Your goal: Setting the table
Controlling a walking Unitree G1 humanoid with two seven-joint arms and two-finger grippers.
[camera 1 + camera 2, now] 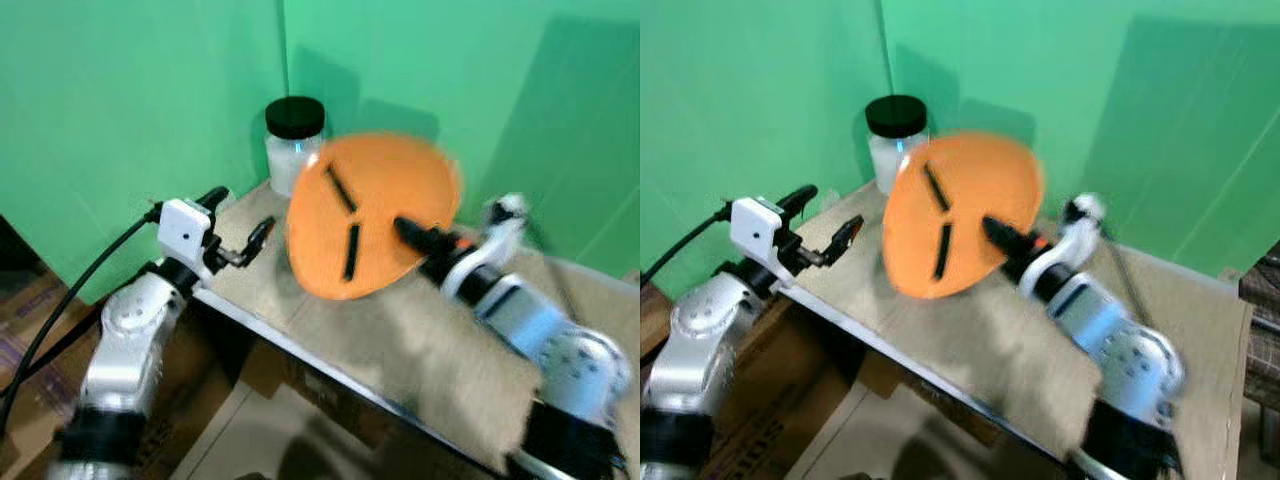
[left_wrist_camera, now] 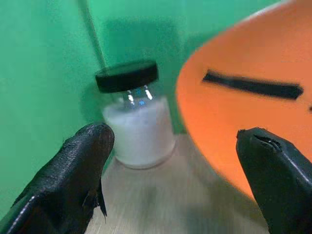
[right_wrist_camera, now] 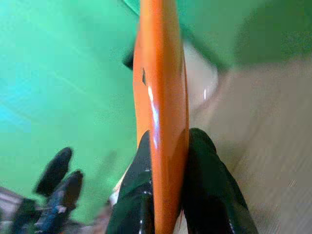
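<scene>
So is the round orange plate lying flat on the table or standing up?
Standing up. The round orange plate is tilted on edge above the table, pinched at its rim by the right gripper.

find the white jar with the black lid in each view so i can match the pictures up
Left eye view: white jar at the table's back corner, behind the orange plate.
Right eye view: jar upper left of centre, behind the plate.
Left wrist view: jar seen between the open left pincer's fingers.
Right wrist view: a blurred pale shape behind the plate's edge, probably the jar.
Shared landmark: the orange plate, gripped on its rim by the right pincer.
</scene>
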